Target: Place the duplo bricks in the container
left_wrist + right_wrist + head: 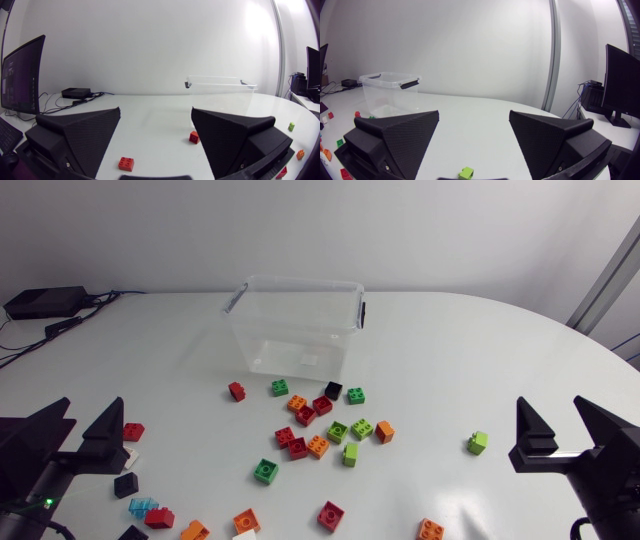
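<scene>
1. Both stood wide open and empty: left gripper [90,408], right gripper [551,406].
2. Duplo bricks [318,445] lay scattered on the table [480,350] in front of the clear container [300,282].
3. The sticker [310,361] on its floor was too small to read.

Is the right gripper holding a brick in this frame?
No, the right gripper stands open with nothing between its fingers, and the nearest piece, a lime-green brick, lies loose and clear of it.
</scene>
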Robot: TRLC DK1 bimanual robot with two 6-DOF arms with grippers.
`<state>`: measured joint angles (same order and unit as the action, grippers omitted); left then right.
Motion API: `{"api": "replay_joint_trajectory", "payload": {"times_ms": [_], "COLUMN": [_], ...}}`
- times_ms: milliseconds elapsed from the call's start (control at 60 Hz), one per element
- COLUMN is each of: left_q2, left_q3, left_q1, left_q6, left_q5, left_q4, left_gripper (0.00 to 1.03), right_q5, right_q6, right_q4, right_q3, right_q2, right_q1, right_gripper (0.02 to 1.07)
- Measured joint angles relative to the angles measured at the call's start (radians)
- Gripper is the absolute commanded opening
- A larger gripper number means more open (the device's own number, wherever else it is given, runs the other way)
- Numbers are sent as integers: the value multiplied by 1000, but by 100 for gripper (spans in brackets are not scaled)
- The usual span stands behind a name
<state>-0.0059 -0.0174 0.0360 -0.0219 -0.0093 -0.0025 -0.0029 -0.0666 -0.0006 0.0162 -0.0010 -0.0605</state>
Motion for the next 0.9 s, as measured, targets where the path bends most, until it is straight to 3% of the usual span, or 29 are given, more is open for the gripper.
{"api": "replay_joint_trajectory", "payload": {"times_ms": [550, 700, 900], "left_q2": [0, 21, 237], "left_q3": [-14, -92, -250], "left_q1": [0, -13, -92], "left_q6": [-1, -5, -9], "left_q5": [0, 0, 0], "left_q4": [-34, -79, -92], "left_gripper": [98, 98, 97], "right_q5": [0, 1, 28], "right_q6": [0, 0, 1], "right_q4": [-3, -27, -31], "right_q3": [1, 19, 113], "right_q2": [0, 0, 84], "right_q1": [2, 27, 79], "right_gripper": [103, 103, 102]}}
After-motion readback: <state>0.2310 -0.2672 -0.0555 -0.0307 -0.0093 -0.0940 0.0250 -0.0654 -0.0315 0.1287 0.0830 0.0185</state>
